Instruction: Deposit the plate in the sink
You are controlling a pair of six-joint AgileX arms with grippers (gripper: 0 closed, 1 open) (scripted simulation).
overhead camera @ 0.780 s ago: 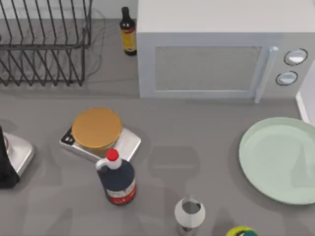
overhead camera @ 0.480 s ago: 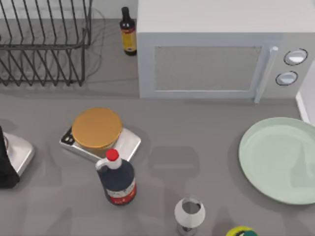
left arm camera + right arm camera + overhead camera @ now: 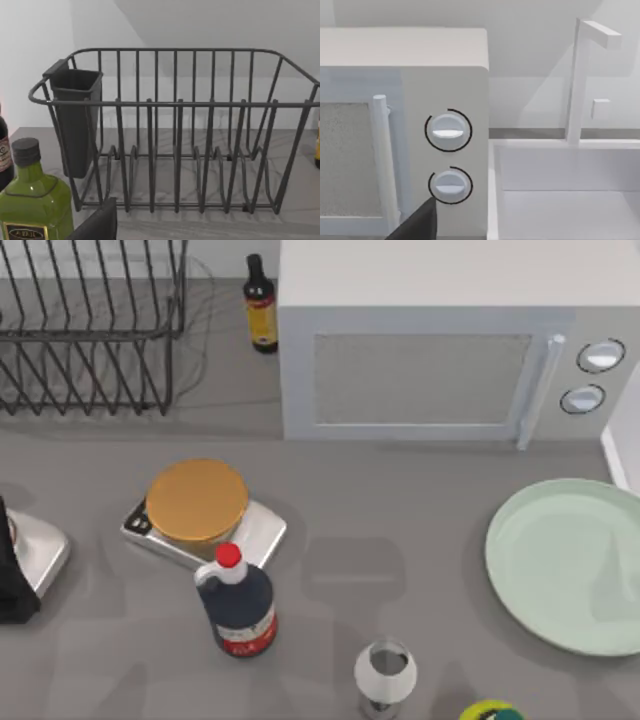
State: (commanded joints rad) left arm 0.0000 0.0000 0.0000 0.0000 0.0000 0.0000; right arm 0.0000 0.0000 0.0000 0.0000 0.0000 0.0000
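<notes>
My right claw's opening I cannot tell, the plate (image 3: 565,565) lies ungrasped on the counter (image 3: 400,500), so approach is the step; next, grip its rim beside the sink (image 3: 560,190).

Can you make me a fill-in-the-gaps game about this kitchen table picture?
1. The large round pale mint green plate lies on the grey table, at its ____ side.
2. The big white box has ____ round knobs.
3. The dark bottle by the golden-brown round disc has a ____ cap.

Missing words: right; two; red.
</notes>
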